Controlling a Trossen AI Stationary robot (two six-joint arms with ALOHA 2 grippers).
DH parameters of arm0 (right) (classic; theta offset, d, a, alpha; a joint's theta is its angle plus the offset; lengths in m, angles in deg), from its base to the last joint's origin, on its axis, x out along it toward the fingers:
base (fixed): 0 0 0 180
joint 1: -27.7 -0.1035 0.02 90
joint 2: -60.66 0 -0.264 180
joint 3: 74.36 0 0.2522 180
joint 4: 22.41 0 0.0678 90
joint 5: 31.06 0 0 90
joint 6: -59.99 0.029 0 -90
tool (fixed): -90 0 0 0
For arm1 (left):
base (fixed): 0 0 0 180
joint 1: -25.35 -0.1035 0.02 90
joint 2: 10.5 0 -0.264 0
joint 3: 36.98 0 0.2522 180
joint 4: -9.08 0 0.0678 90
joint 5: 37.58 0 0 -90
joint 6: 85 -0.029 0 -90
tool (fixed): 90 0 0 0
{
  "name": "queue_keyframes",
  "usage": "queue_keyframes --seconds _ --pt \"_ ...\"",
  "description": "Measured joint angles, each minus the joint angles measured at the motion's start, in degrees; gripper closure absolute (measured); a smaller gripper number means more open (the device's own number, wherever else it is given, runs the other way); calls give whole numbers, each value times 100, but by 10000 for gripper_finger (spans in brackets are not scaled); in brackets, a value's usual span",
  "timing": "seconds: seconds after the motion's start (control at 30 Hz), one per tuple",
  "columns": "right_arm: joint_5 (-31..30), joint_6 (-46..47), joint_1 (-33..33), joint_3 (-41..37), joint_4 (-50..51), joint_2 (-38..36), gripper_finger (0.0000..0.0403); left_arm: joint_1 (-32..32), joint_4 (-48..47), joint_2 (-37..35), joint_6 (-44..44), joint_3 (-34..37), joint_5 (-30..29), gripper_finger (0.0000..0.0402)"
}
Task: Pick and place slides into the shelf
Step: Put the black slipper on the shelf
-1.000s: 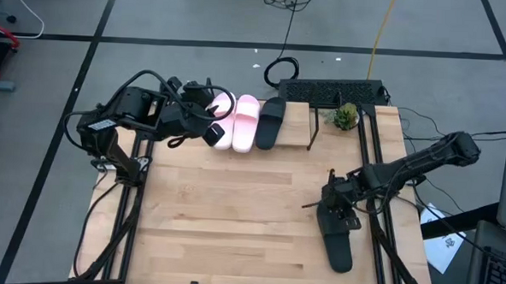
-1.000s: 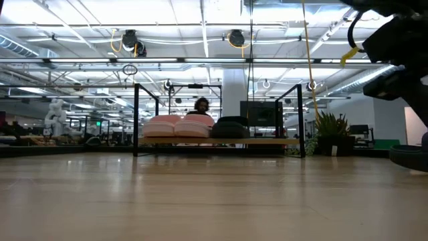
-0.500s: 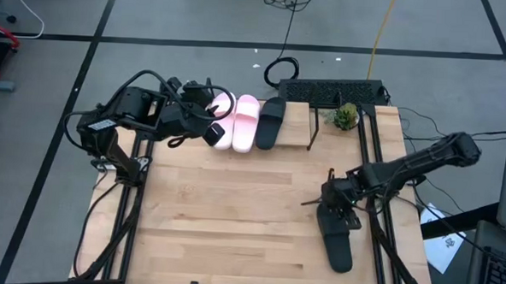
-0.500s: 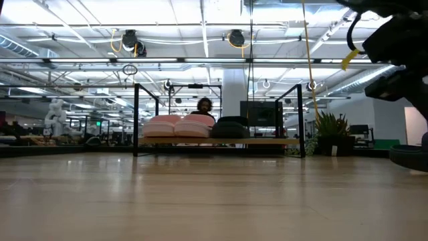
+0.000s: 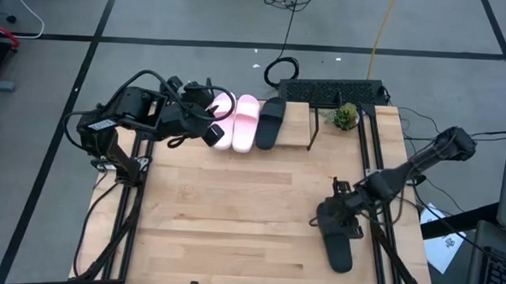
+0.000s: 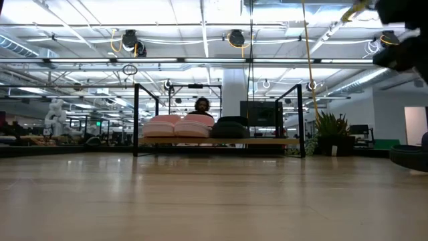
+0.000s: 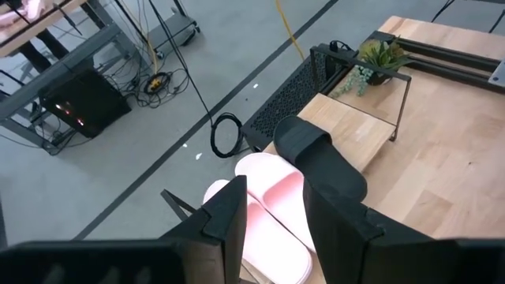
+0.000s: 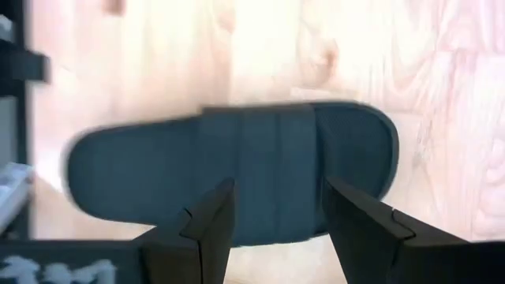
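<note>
Two pale pink slides [image 5: 245, 122] and one black slide [image 5: 271, 122] lie side by side on the shelf [image 5: 296, 127] at the table's far edge. The low view shows them in a row on the shelf board [image 6: 267, 141]. The other black slide [image 5: 338, 242] lies flat on the table near its right edge. My right gripper [image 5: 342, 216] hovers open over it, a finger on either side of the wide strap [image 8: 272, 150]. My left gripper [image 5: 212, 133] waits open at the shelf's left end, by the pink slides [image 7: 272, 197].
A small potted plant [image 5: 346, 116] stands at the shelf's right end, and a black keyboard-like slab [image 5: 332, 91] lies behind it. Black rails run along the table's left and right sides. A wide stretch of bare wooden top [image 5: 233, 210] lies between the arms. A person [image 6: 202, 106] shows beyond the shelf.
My right gripper has moved toward the table's near edge and slightly right, coming over the strap of the black slide on the table. The slide has stayed where it was.
</note>
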Motion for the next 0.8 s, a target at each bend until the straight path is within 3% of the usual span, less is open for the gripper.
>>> queue_keyframes --seconds 0.2,0.47,0.63,0.8 --pt "-88 523 -674 928 731 434 230 0 -2 0 -45 0 -49 273" --pt "-47 1321 -1702 1554 1122 1666 262 0 -2 0 -74 0 -51 273" --pt "389 2088 -1832 1789 1103 2098 265 0 -2 0 -196 0 -49 273" --pt "363 2669 -1822 1865 978 2076 265 0 -2 0 -203 0 -45 273"
